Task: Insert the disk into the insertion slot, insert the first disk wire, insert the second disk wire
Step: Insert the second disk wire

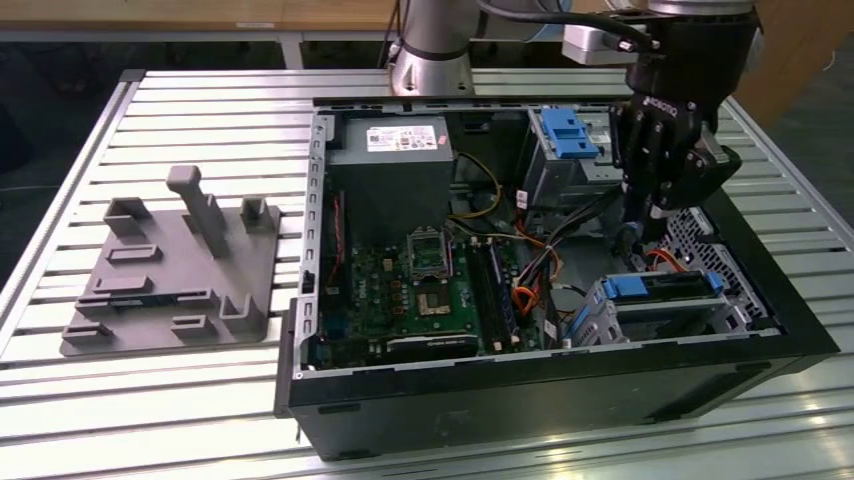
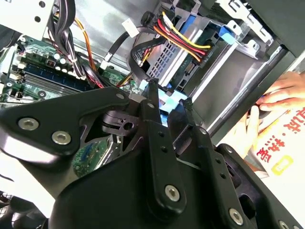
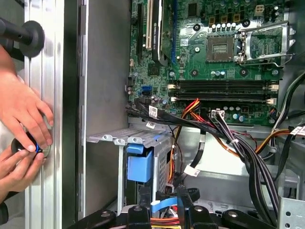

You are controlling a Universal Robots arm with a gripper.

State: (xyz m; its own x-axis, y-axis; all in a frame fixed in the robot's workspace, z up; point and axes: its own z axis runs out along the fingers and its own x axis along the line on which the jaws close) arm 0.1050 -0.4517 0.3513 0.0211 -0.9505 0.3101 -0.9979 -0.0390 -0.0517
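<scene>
Gripper (image 1: 630,232) is down inside the case (image 1: 534,400), fingers part open around a blue-ended wire (image 3: 164,204), not yet gripping it. The disk (image 1: 661,286) sits seated in the slot (image 1: 674,318), just below the gripper, its blue carrier showing.

Silver arm (image 1: 430,45), black fingers (image 2: 157,143) studded with silver screws (image 2: 172,192).
</scene>
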